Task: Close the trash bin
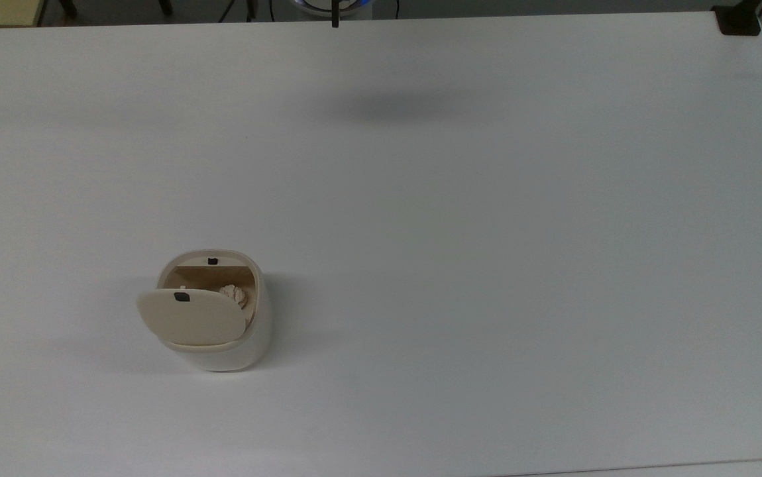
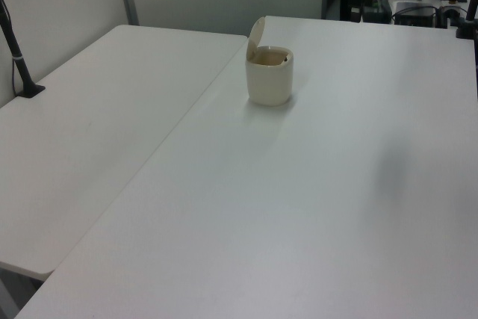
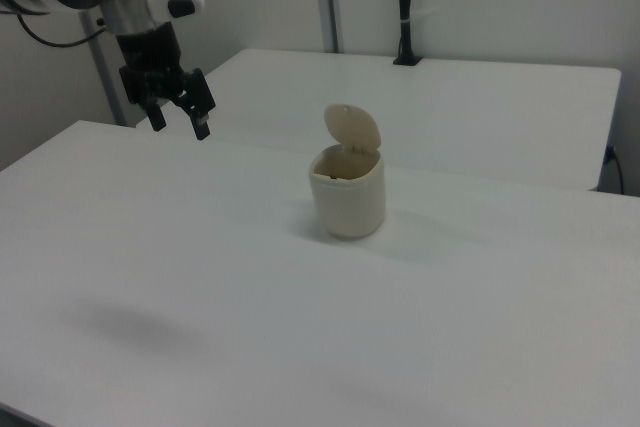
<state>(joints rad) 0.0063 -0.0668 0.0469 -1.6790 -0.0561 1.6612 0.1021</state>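
The trash bin (image 1: 228, 344) is a small cream-white tub on the white table, at the lower left of the top view. Its beige lid (image 1: 189, 318) stands raised on its hinge, with a black mark near the edge, and a crumpled paper ball (image 1: 234, 295) lies inside. The left view has the trash bin (image 2: 269, 78) at the upper middle, the right view has the trash bin (image 3: 349, 197) at the centre with the lid (image 3: 352, 129) upright. My gripper (image 3: 180, 125) hangs open in the air at the right view's upper left, well apart from the bin.
The white table (image 1: 487, 232) spreads wide around the bin. A second white table (image 2: 89, 125) adjoins it on the left view's left. A black post (image 3: 404, 7) stands on the far table in the right view, and a black clamp (image 1: 739, 20) sits at a table corner.
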